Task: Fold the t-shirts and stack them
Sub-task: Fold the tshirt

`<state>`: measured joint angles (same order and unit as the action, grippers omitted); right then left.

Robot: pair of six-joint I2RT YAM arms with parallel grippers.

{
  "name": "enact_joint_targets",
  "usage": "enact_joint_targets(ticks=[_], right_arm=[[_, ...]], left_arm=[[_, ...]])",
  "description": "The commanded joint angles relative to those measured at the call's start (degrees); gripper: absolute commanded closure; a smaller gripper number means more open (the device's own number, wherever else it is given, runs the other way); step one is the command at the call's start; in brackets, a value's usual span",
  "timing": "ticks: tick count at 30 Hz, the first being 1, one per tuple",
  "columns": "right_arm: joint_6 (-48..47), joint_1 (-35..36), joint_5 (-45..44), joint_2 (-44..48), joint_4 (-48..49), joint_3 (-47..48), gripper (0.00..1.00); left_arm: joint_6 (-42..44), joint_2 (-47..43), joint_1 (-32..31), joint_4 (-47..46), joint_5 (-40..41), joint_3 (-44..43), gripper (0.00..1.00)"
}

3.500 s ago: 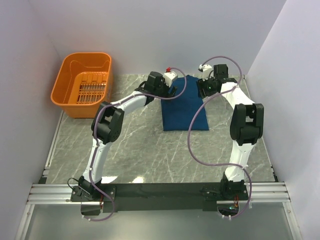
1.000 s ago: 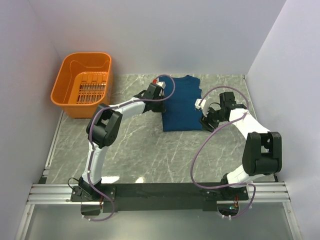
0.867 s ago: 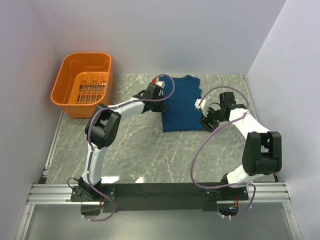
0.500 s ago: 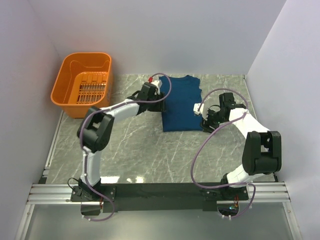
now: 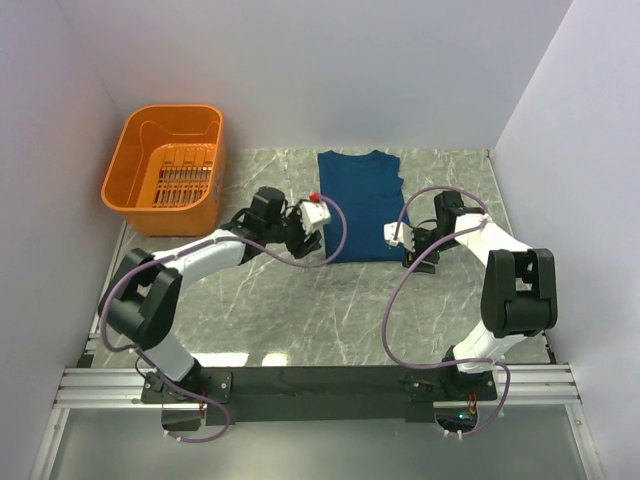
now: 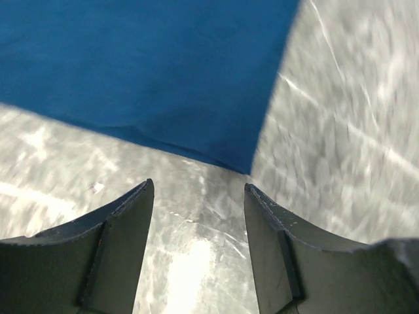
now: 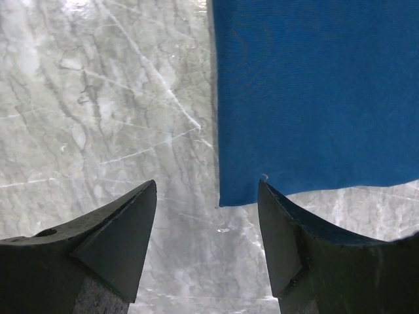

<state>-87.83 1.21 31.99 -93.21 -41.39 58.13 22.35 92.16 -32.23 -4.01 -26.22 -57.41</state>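
A grey marbled table (image 5: 300,300) is seen, closed in by pale walls. An orange basket (image 5: 150,215) is set in its far left corner, well apart from the shirt. The dark blue t-shirt (image 5: 362,205) is laid flat at the far middle of the table, folded to a narrow rectangle with the collar toward the back wall. The left gripper (image 6: 198,190) is held well above the table at the shirt's near left corner, its fingers spread wide with only bare marble between them and the corner just ahead. The right gripper (image 7: 208,190) is placed at the near right corner, fingers likewise spread wide, the corner lying in the gap and not pinched. The shirt's side edges are partly crossed by purple cables (image 5: 341,232) in the top view.
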Motion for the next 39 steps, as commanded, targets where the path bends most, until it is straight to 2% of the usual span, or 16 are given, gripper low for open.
enact_joint_targets(ticks=[1,5,11,15,23,29,35,39], right_arm=[[-3.7,-0.9,1.1,0.3,-3.0,2.4,0.3],[-5.1,-0.9,1.8,-1.2,-6.1,4.2,0.3],[-7.0,-4.1,3.8,-1.9,-8.2,5.2,0.3],[-8.1,-5.3,4.7,-1.7,-9.4,5.4,0.31],[-8.1,-5.4,5.7,-2.0,-9.5,5.6,0.31],[-10.7,-4.6,4.3,-3.7,-10.8,5.9,0.31],[-7.8,-3.2,2.6,-6.4,-8.0,7.1,0.31],[-5.9,-3.1,3.2,-8.6,-7.1,9.5,0.31]], left_arm=[[16.0,3.3,-0.6,2.7,-9.2,-2.3,0.38],[20.9,10.1,-3.6,7.4,-9.6,-7.7,0.38],[23.5,16.1,-7.5,9.4,-7.6,-11.9,0.39],[23.4,17.6,-7.8,9.1,-6.4,-12.3,0.4],[22.3,20.3,-8.2,6.6,2.9,-11.8,0.41],[21.0,21.8,-8.2,5.9,5.7,-11.9,0.43],[20.1,22.4,-8.3,6.4,6.7,-12.4,0.59],[19.6,22.3,-8.2,5.9,6.4,-11.7,0.77]])
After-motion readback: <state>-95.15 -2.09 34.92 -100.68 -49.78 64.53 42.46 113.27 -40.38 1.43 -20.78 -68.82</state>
